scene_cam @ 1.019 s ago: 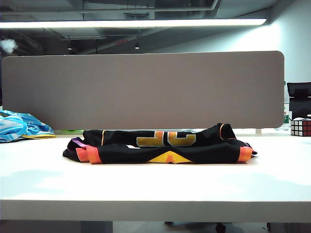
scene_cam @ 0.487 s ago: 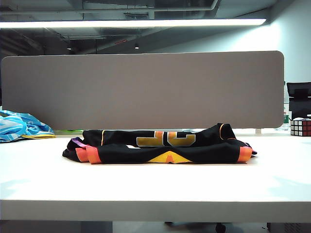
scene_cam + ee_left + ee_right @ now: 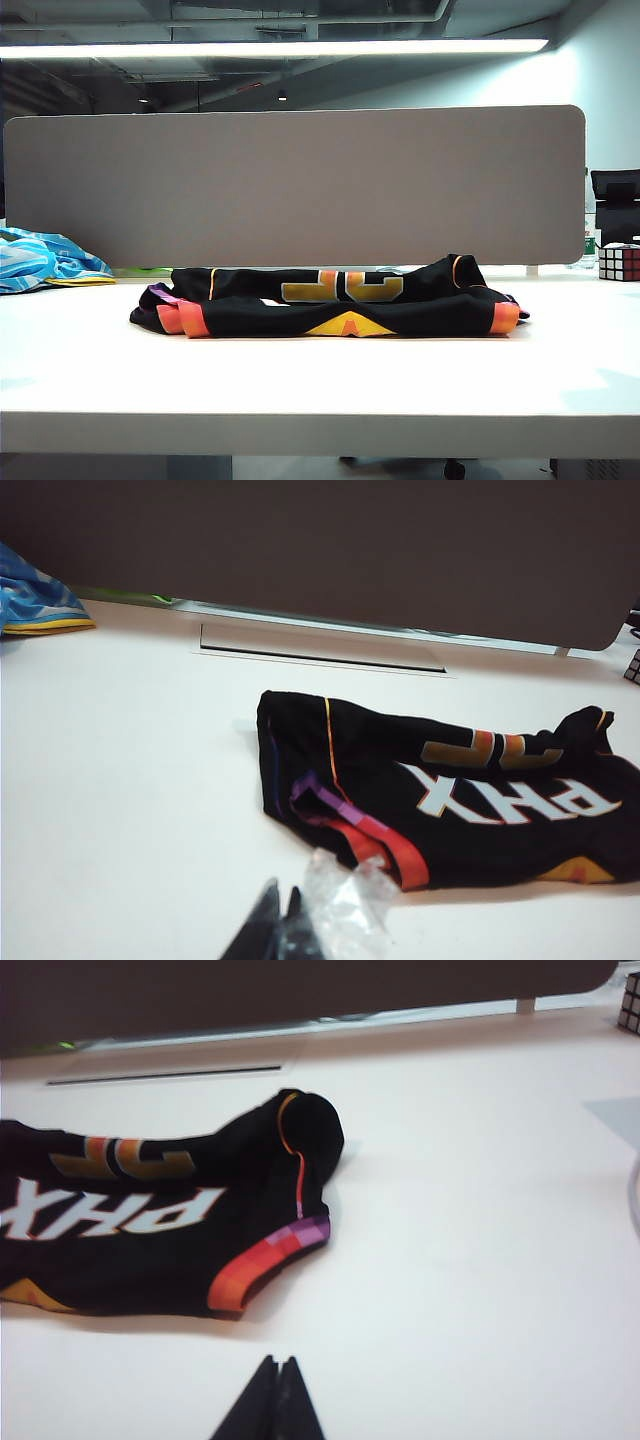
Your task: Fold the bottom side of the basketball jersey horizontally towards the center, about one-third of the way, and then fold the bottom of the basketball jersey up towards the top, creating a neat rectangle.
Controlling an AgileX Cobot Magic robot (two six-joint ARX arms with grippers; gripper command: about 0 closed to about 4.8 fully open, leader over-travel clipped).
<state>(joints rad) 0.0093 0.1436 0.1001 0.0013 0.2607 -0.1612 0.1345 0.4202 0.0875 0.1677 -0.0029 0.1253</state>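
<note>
1. Exterior view gives you the basketball jersey (image 3: 330, 300) folded into a long, low black bundle lying flat near the middle of the white counter (image 3: 320, 385), its orange trim showing at both ends and yellow-orange lettering along the front.
2. Behind the jersey you see a grey divider panel (image 3: 295, 185) standing upright along the far edge of the counter.
3. At the far left of the counter lies a crumpled blue and white striped cloth (image 3: 45, 260) with a yellow edge, well apart from the jersey.
4. At the far right edge you can spot a puzzle cube (image 3: 618, 262) resting on the counter, also well apart from the jersey.
5. Neither arm shows in the exterior view.
6. In the left wrist view, your left tool (image 3: 278, 930) hangs over bare counter just short of the jersey's orange-and-purple trimmed end, its dark fingertips nearly closed, with a slight gap between them.
7. A crinkled bit of clear plastic (image 3: 340, 900) shows beside those fingertips; you cannot tell what it belongs to.
8. In the right wrist view, your right tool (image 3: 275, 1400) sits over bare counter near the jersey's other end, fingertips closed tight against each other, empty.
9. Both wrist views show you white "PHX" lettering on the folded top face.
</note>
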